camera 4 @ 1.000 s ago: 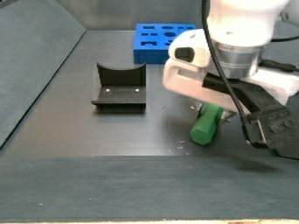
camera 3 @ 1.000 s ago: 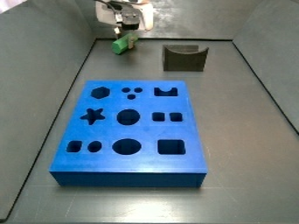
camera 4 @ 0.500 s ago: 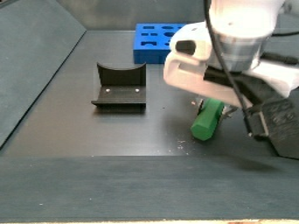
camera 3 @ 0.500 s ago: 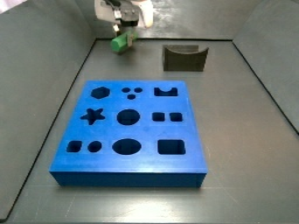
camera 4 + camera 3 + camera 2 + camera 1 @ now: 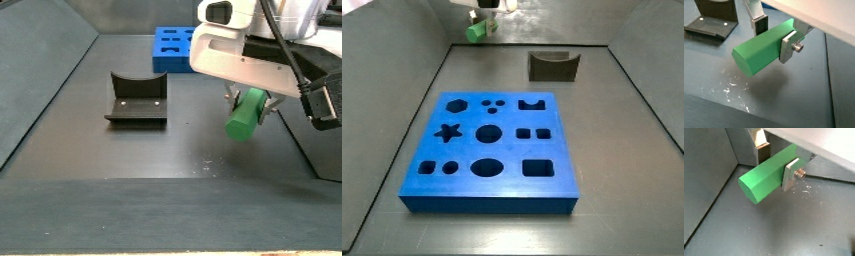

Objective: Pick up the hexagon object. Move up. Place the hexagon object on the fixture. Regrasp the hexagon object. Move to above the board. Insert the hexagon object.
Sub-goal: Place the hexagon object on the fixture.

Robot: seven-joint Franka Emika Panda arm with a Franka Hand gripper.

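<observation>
The hexagon object (image 5: 765, 174) (image 5: 761, 46) is a bright green bar clamped between the silver fingers (image 5: 791, 174) (image 5: 789, 45) of my gripper (image 5: 775, 159) (image 5: 775, 33), which is shut on it. It hangs clear above the dark floor in both side views (image 5: 478, 31) (image 5: 246, 112). The fixture (image 5: 135, 97) (image 5: 553, 66) (image 5: 712, 22) stands apart from it on the floor. The blue board (image 5: 492, 152) (image 5: 178, 46) lies on the floor with its many cut-outs.
Grey walls enclose the dark floor (image 5: 627, 140). Pale scuff marks (image 5: 732, 87) dot the floor below the held bar.
The gripper has risen with the green bar in it; the bar now hangs higher off the floor. Board and fixture have not moved.
</observation>
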